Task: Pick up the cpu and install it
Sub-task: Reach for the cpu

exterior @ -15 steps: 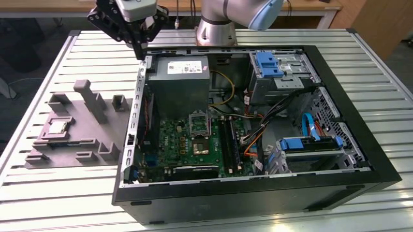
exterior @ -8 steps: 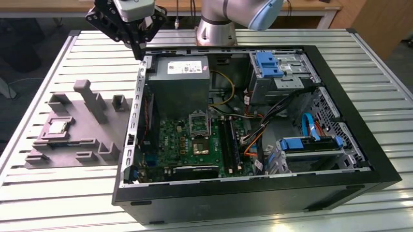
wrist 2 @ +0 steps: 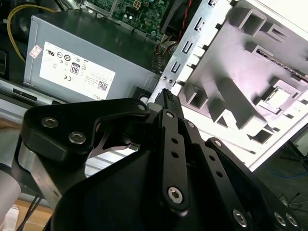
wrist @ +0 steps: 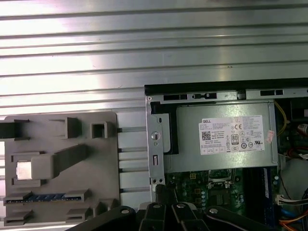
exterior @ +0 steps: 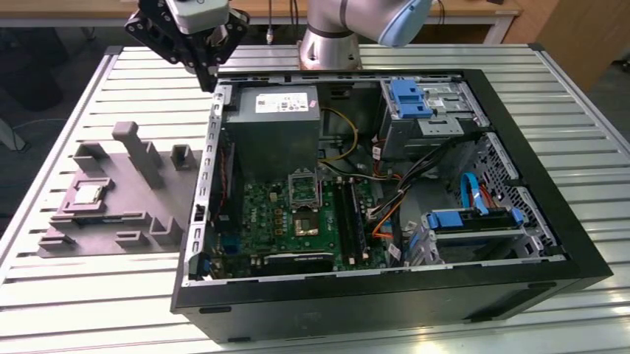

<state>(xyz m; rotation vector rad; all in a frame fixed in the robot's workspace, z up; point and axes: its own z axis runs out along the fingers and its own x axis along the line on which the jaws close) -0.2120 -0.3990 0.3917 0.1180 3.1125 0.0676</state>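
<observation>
The gripper hangs over the case edge, its fingers pinched together with nothing in them. The cpu lies on the tray beside the case.

1. cpu: blown-out white patch in first wrist view, no detail readable.
2. Tray: clipped by frame edge in both wrist views.
3. Gripper: its body hides much of the case in second wrist view.
4. Arm: cut off at exterior view's top.
</observation>
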